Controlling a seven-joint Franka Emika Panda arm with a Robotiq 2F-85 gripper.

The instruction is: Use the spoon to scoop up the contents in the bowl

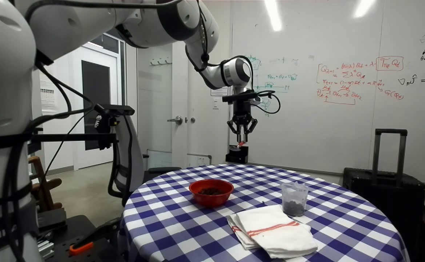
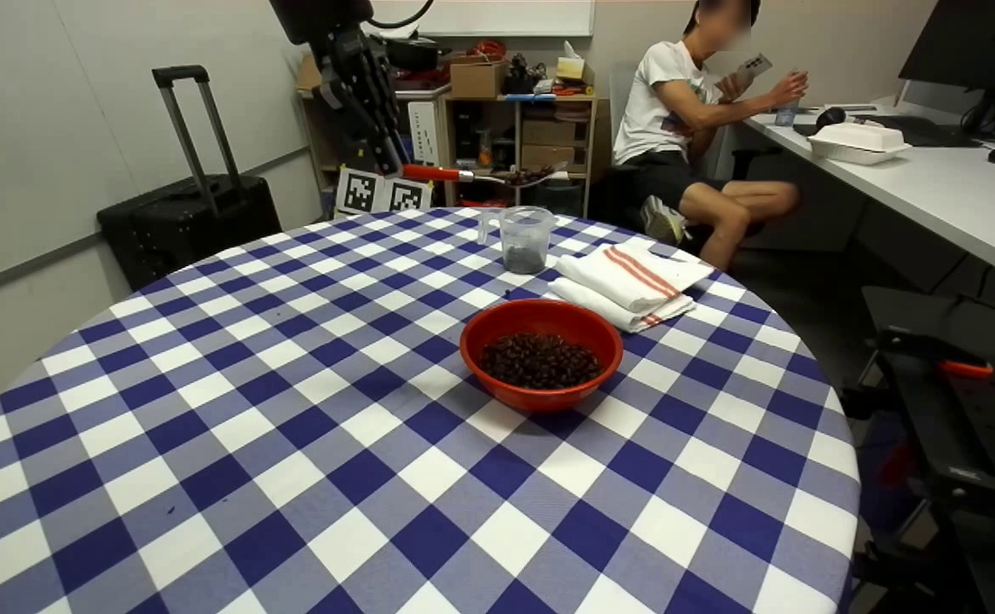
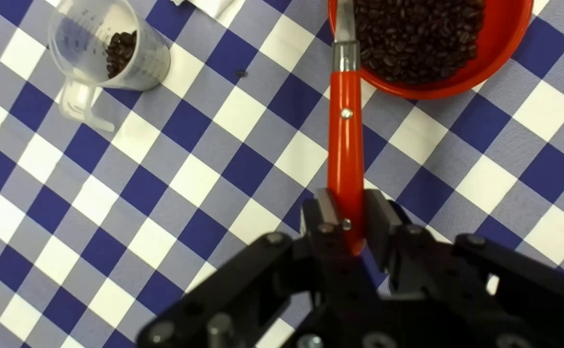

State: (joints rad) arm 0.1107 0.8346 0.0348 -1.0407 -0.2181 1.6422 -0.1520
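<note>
The glossy red-handled metal spoon was held in the air, well above the round, blue-and-white checked counter, and close to level, presumably so that the small heap of dark brown beans on its scoop end would not slide off. The hold sat near the rear of its handle, which left the loaded end reaching out freely. The shallow, round red bowl stood upright on the counter, with plenty more of those beans inside; its wide mouth suited a spoon dipping in from above. The clear plastic measuring cup also stood upright, near the bowl, with some dark beans at its bottom, so it was perhaps meant to take the load. The folded white cloth towel with red stripes lay just beside the cup; what it was there for could not be told.

The jaws were nearly closed, parted only by the thickness of the handle, which their flat pads pinched from both sides. They touched nothing else that could be seen. The scooping looked done; a sharp tilt of the spoon would probably spill some of the heap.
</note>
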